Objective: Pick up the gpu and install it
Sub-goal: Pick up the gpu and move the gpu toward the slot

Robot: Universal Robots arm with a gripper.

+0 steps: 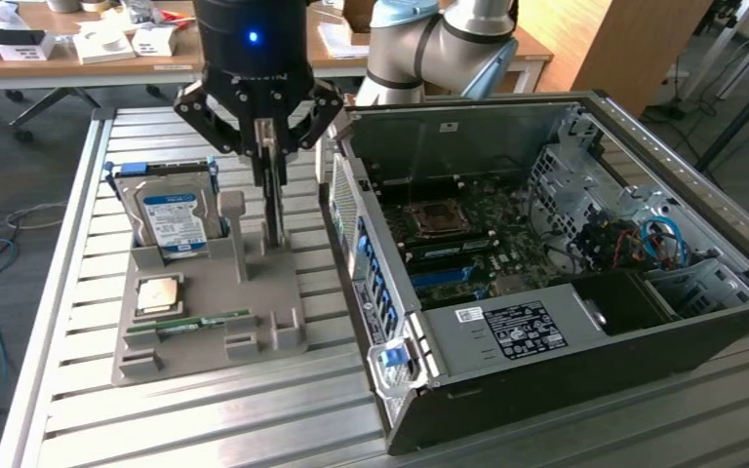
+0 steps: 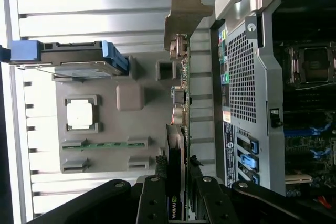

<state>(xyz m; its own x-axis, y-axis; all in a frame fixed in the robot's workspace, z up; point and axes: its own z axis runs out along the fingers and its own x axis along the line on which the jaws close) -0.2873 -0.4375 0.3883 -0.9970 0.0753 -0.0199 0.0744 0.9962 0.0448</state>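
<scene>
In the exterior view the gripper [image 1: 270, 171] clamps the gpu [image 1: 274, 224], which is held upright above the grey holder [image 1: 257, 302] beside the computer case [image 1: 544, 331]. Light, stiff and fragile, it seems best held by its board edges. In the wrist view the fingers [image 2: 153, 203] pinch its black cooler, marked NVIDIA.

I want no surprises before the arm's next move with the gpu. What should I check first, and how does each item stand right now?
1. Hand lined up over the gpu: ok.
2. Secure hold on the gpu: cannot tell.
3. gpu lifted above the grey tray: ok.
4. Hard drive apart from the hand: ok.
5. Computer case open, motherboard exposed: ok.
6. Motherboard ready to take the card: cannot tell.
</scene>
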